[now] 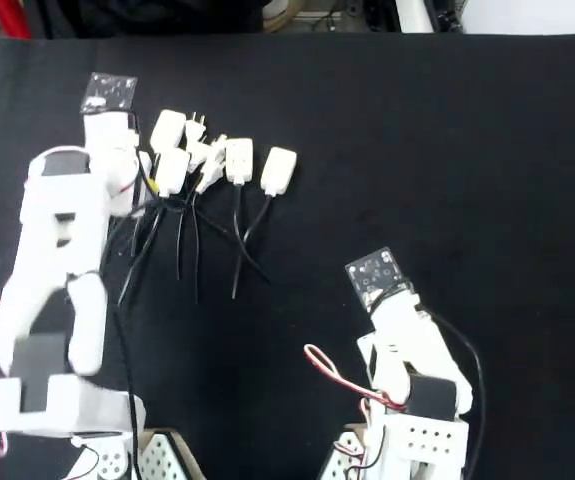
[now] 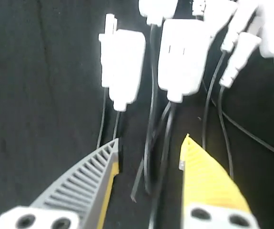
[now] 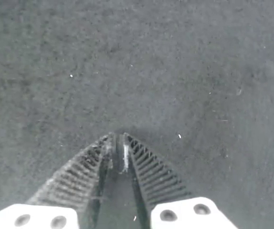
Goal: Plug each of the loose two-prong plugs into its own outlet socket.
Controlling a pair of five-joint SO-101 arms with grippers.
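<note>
- My left gripper (image 2: 151, 139) is part open, empty, just short of a loose plug (image 2: 122, 62) and socket (image 2: 182, 57), upper left in the high view.
- My right gripper (image 3: 117, 138) is pinched closed, empty.
- Reach step; next I'd clamp 1 plug's body.

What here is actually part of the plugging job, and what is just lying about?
Part of the job: the white two-prong plugs; the white outlet sockets; their black cords; the open left claw over them.
Just there: the shut right claw, over the black table away from the plugs; a red thing and clutter beyond the table's far edge.
</note>
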